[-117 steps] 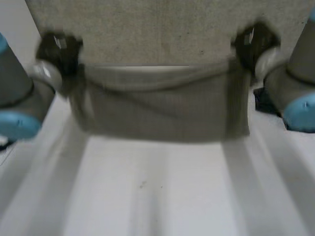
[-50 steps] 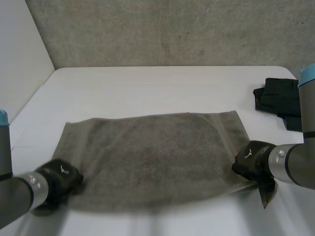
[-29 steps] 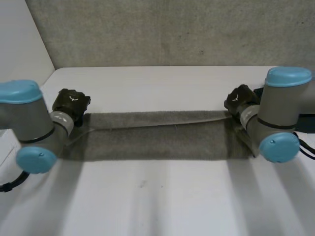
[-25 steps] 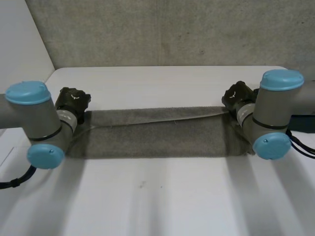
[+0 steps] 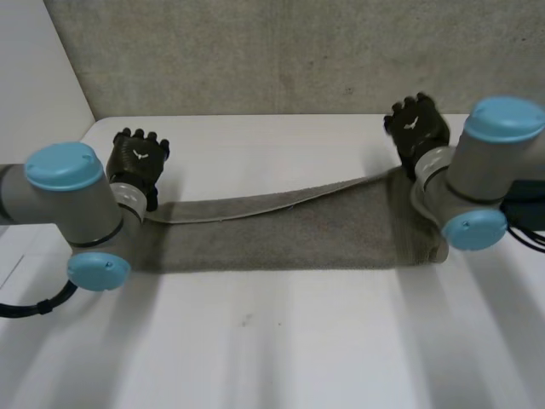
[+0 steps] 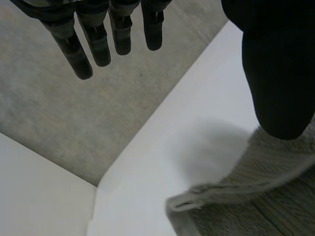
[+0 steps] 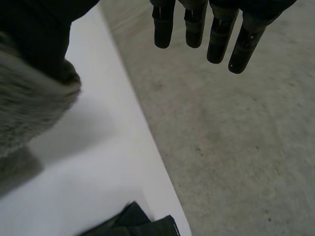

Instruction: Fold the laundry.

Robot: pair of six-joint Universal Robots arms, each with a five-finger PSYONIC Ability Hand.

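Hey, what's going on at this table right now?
A two-armed robot is folding a grey towel, which lies as a long folded strip across the white table. The left hand is at one end and the right hand at the other, both raised with fingers straight and gripping nothing. A dark garment waits near the table's edge beyond the right hand.

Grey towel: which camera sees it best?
The head view: the grey fluffy towel shows nearly whole, a long folded strip on the white table. The left wrist view catches one corner, the right wrist view one fuzzy end.
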